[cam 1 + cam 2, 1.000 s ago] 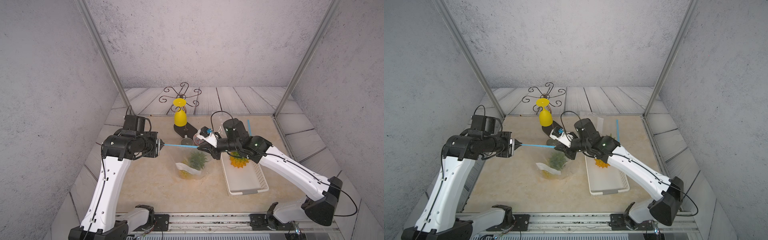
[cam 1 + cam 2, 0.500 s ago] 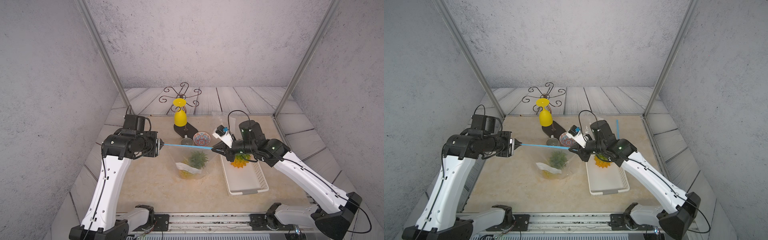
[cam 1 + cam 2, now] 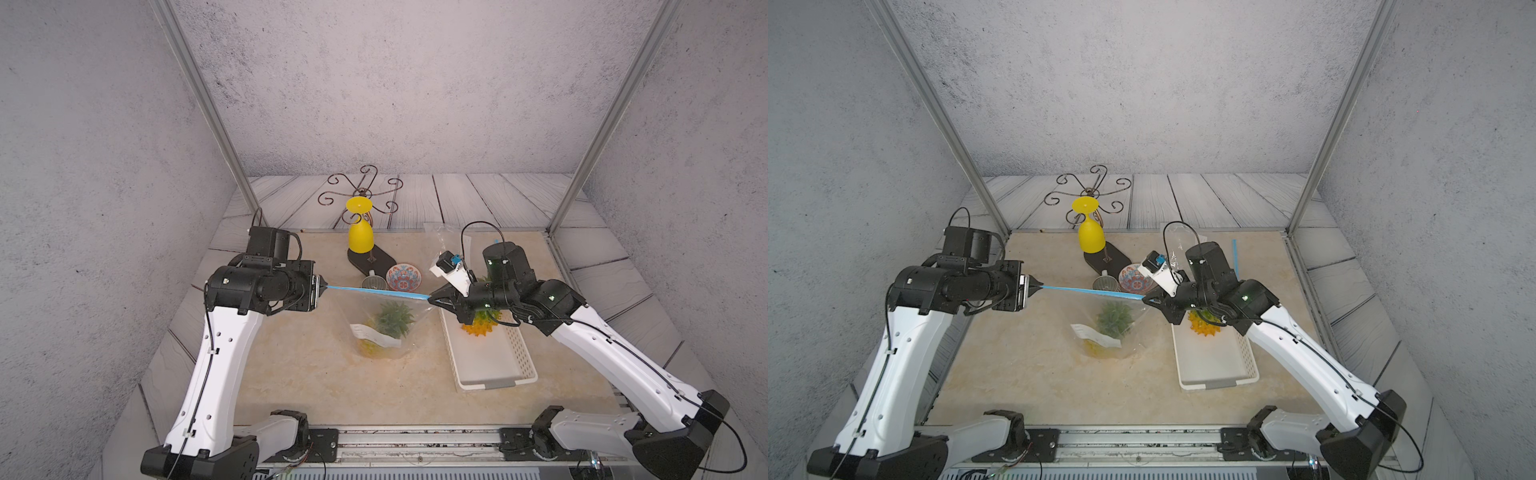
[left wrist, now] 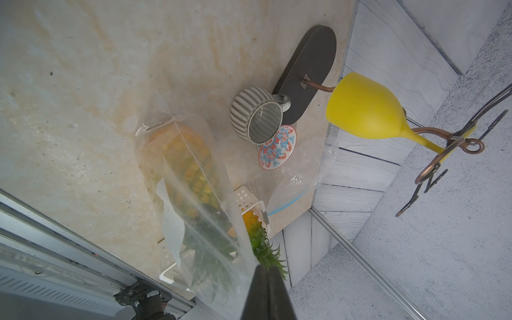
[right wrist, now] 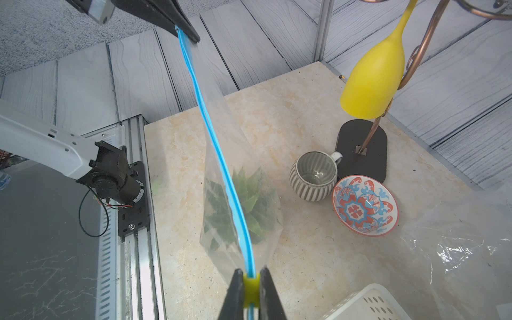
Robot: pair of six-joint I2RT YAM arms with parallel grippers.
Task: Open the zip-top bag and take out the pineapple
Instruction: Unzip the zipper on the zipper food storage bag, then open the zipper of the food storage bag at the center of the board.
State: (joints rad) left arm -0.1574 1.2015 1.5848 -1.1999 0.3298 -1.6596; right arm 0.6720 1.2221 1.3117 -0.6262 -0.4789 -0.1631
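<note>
sitting inside the zip-top bag (image 3: 384, 336) is the pineapple (image 3: 390, 322), green leaves up and yellow part down low. the bag is in the middle of the desk (image 3: 291, 374). its bottom looks like it rests on the desk while its top is held up in the air.

the blue zip (image 3: 376, 291) along the top is pulled tight in a line from 9 o'clock to 3 o'clock. at the 9 o'clock end the left gripper (image 3: 323, 286) is pinched tight on the bag's corner. at the 3 o'clock end the right gripper (image 5: 251, 274) is squeezed on the little yellow slider (image 5: 251, 291).

in the right wrist view the zip shows as two blue lines with a thin gap. so i think the bag is unzipped most or all of the way. the pineapple is not out yet. what is left is to spread the mouth wide, reach in and lift it out.

at 3 o'clock of the bag is a white basket (image 3: 486, 361) with a second pineapple (image 3: 482, 330) in it. at 12 o'clock are a cup (image 3: 371, 282) and a bowl (image 3: 403, 277), and past them a yellow glass (image 3: 360, 240) hangs upside down.
</note>
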